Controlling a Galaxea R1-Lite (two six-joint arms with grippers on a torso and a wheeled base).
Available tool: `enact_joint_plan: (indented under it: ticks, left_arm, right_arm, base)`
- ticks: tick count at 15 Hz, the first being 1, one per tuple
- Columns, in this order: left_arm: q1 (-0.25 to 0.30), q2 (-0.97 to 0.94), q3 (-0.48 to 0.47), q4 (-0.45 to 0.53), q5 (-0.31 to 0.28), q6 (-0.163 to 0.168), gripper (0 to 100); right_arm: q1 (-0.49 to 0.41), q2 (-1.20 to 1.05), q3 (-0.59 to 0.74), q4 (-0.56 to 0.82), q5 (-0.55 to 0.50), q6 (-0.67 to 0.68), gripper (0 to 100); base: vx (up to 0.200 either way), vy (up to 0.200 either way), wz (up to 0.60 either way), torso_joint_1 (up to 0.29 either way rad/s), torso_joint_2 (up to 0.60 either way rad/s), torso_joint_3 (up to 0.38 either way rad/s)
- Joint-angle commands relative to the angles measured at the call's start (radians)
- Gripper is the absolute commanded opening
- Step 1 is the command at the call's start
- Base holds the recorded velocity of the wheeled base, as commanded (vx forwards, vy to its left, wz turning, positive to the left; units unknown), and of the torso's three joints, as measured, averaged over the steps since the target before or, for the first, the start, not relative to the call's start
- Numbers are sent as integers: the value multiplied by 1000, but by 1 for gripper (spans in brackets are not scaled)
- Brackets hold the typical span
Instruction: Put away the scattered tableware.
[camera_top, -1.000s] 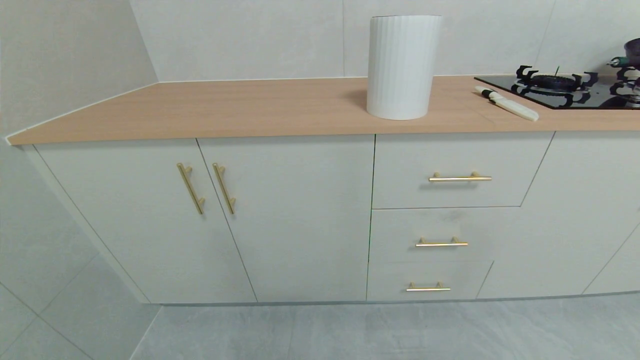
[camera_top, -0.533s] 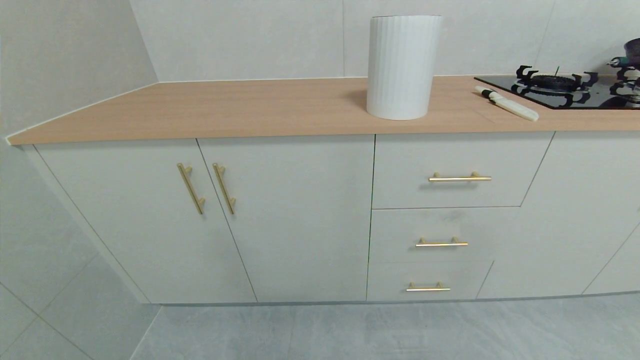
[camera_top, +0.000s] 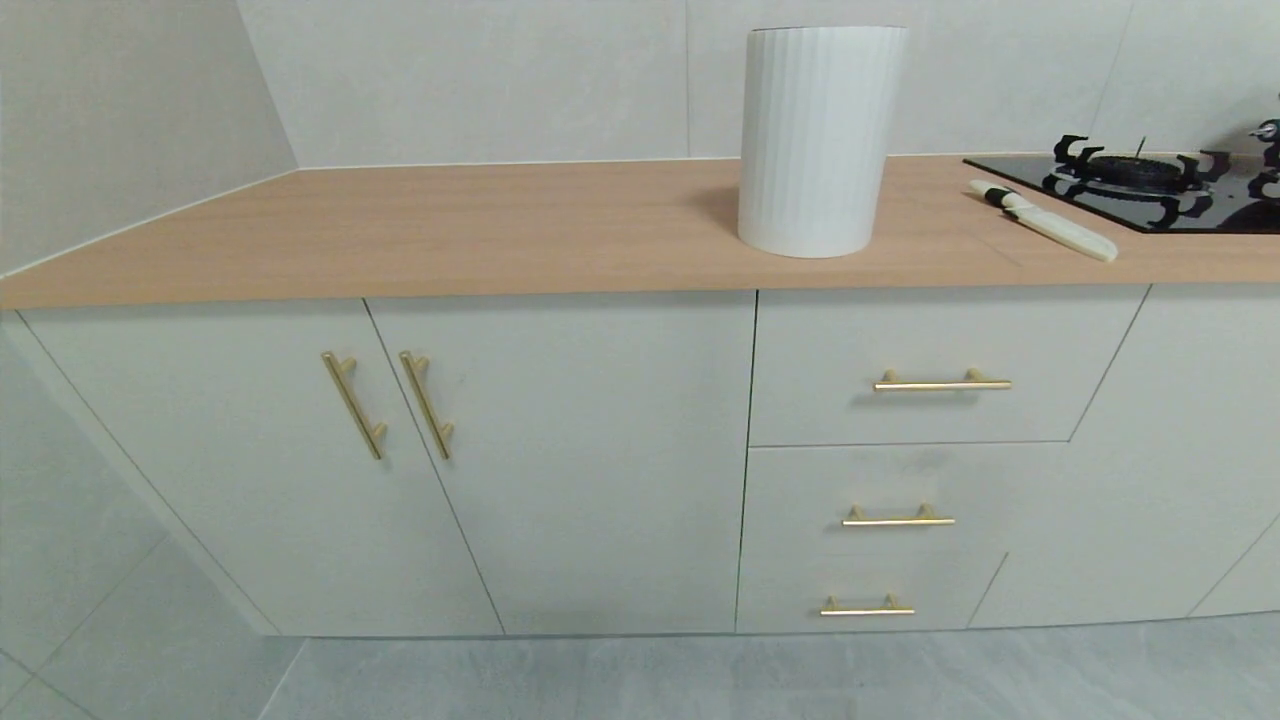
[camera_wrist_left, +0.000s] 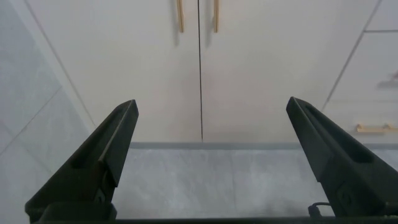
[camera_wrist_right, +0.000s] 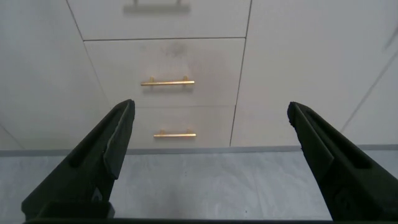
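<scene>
A cream knife with a dark band on its handle (camera_top: 1043, 220) lies on the wooden countertop (camera_top: 480, 220) at the right, just in front of the gas hob (camera_top: 1140, 180). A tall white ribbed container (camera_top: 818, 140) stands upright on the counter to the knife's left. My left gripper (camera_wrist_left: 211, 112) hangs low and open, facing the two cabinet doors with gold handles (camera_wrist_left: 198, 15). My right gripper (camera_wrist_right: 211, 112) is also open and low, facing the drawers (camera_wrist_right: 166, 82). Both hold nothing.
Below the counter are two cabinet doors (camera_top: 400, 450) with vertical gold handles and three drawers (camera_top: 900, 450) with horizontal gold handles. Grey tiled wall runs behind and along the left corner. Grey floor tiles (camera_top: 700, 680) lie in front of the cabinets.
The whole head view has shifted, with the counter and cabinets now slightly lower and larger: the camera moved. The knife and container have not moved on the counter.
</scene>
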Motion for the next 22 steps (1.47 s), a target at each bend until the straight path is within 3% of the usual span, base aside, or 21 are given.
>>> enact_joint_plan:
  ticks: [1,11,22]
  left_arm:
    - [1,0,0,0,0,0,100]
    - [1,0,0,0,0,0,100]
    - [1,0,0,0,0,-8,100]
  right_arm:
    - [0,2,0,1,0,0,100]
    - [0,2,0,1,2,0,100]
    - [0,2,0,1,0,0,100]
  base:
    - [200,0,0,17,7,2]
    - [200,0,0,3,1,2]
    - [0,0,0,0,0,0]
